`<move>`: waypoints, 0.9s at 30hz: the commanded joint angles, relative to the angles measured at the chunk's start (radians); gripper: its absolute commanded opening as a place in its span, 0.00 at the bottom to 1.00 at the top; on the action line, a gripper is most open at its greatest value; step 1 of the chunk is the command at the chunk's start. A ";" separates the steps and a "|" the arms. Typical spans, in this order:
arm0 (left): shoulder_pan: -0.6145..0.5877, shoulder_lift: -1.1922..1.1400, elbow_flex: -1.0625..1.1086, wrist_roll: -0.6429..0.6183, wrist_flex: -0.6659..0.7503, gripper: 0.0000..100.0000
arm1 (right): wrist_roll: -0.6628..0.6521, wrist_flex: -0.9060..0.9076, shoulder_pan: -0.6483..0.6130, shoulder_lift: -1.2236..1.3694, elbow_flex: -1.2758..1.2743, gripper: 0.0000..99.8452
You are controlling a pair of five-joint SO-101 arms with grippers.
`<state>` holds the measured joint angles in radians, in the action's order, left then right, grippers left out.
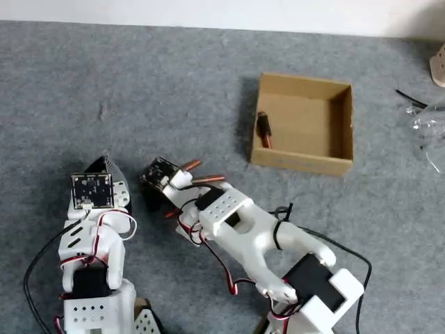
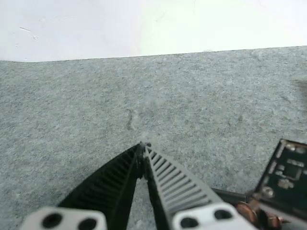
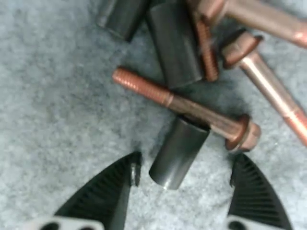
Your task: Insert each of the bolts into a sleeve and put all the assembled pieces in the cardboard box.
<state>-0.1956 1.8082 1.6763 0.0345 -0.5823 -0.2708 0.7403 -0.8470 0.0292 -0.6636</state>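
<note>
Right wrist view: the right gripper [image 3: 184, 165] hangs released, with one ribbed finger on either side of a sleeve [image 3: 180, 151] and nothing in its grasp. The sleeve lies on its side on the felt tabletop [image 1: 174, 76], near the middle. Its far end rests against the shank of a bolt [image 3: 192, 108].

We judge the step in hand to be picking up this sleeve. We would close across its round flank at mid-length and keep the finger beside the bolt's head off that bolt. A smooth tube may roll or squirt out, so we would close slowly.

The sleeves are dark, smooth, hollow cylinders. The bolts are copper-toned, with threaded tips, plain shanks and flanged heads. More of both lie heaped just beyond.

The box [image 1: 300, 165] is plain open-topped cardboard toward the far right corner, with one assembled piece [image 1: 264, 131] inside. The left gripper [image 2: 143, 153] is clenched on nothing, near the left edge.
</note>
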 commanded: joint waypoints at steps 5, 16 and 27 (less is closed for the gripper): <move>-0.007 0.007 0.019 -0.005 0.026 0.01 | 0.189 -0.064 0.027 -0.008 0.005 0.27; -0.007 0.007 0.019 -0.003 0.026 0.01 | 0.201 -0.062 0.054 -0.012 0.002 0.00; -0.007 0.007 0.019 -0.002 0.026 0.01 | 0.199 -0.042 0.173 -0.535 -0.208 0.00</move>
<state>-0.1956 1.8082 1.6763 0.0361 -0.5823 -0.0821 0.6943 -0.7089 -0.2762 -0.8094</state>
